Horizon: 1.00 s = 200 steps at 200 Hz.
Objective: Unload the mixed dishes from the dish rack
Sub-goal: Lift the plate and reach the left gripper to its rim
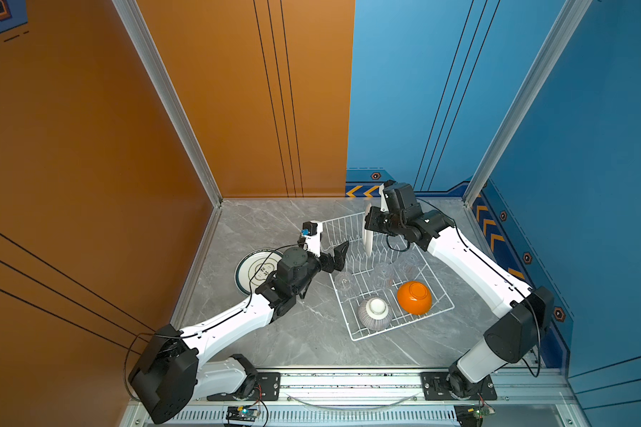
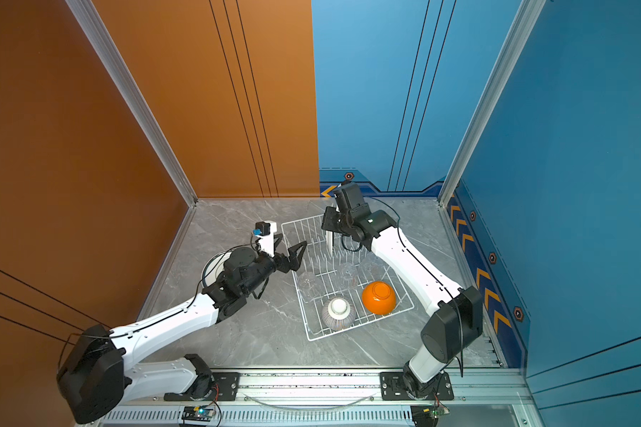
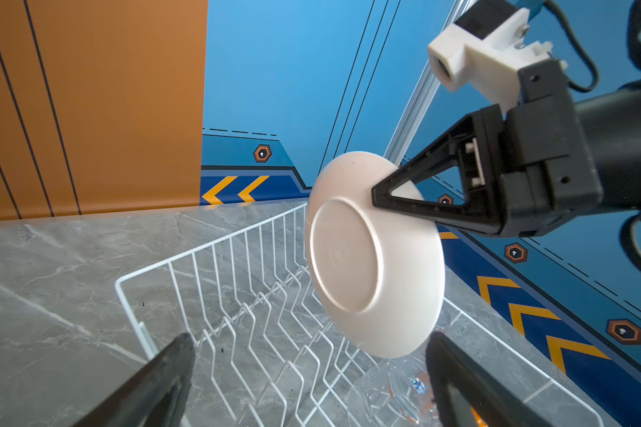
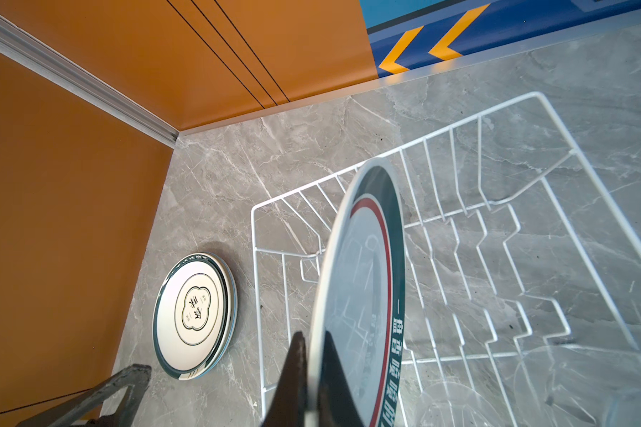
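Right claw (image 4: 313,369) pinching a round plate (image 3: 374,258) by the rim, fingers tight on either face. Plain white back with a raised foot ring; on the other face, a dark green band, a thin red ring and printed characters. Stands on edge, nearly upright with a slight lean. Flat back turned toward the left claw (image 1: 339,258), printed face toward the right arm; shows as a thin sliver in both top views. Hangs over the far end of the white wire rack (image 3: 215,243), lower edge down by the rows of prongs; touching them or not, cannot tell. Left claw spread wide and empty, over the rack's left rim. At the near end of the rack: three clear tumblers (image 1: 383,273), an orange bowl (image 1: 414,297) bottom up, and a grey-striped bowl (image 1: 374,314) with its white foot up. Left of the rack, flat and face up on the tabletop (image 1: 274,222), a stack of plates, the top one with a dark ring and a printed centre. Grey marble-look surface; orange walls left and back-left, blue walls back-right and right, yellow chevrons along the blue base, aluminium posts in the corners.
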{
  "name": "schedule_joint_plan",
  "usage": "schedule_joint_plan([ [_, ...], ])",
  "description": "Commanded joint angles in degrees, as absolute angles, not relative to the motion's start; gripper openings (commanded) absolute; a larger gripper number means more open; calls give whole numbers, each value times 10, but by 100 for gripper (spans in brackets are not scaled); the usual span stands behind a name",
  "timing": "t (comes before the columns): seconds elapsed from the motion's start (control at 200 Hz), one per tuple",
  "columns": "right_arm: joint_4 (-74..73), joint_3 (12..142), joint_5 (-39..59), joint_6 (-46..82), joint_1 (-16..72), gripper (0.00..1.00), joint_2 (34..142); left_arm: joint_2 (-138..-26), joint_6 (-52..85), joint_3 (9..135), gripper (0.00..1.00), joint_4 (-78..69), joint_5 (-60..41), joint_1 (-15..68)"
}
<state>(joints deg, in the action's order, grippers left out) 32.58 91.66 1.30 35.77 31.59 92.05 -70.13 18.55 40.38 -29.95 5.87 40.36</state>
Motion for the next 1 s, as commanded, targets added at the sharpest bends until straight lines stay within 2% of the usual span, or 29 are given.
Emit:
schedule_joint_plan([
  [0.0,292,902,-16,381,322,0,893,-679,175,384,98,-322,59,418],
  [0.315,274,875,25,423,327,0,874,-605,171,316,98,-320,109,444],
  [0.601,228,889,114,456,323,0,887,-651,86,355,98,-339,82,490],
  [0.996,198,868,72,507,335,0,851,-729,31,418,98,-354,161,518],
])
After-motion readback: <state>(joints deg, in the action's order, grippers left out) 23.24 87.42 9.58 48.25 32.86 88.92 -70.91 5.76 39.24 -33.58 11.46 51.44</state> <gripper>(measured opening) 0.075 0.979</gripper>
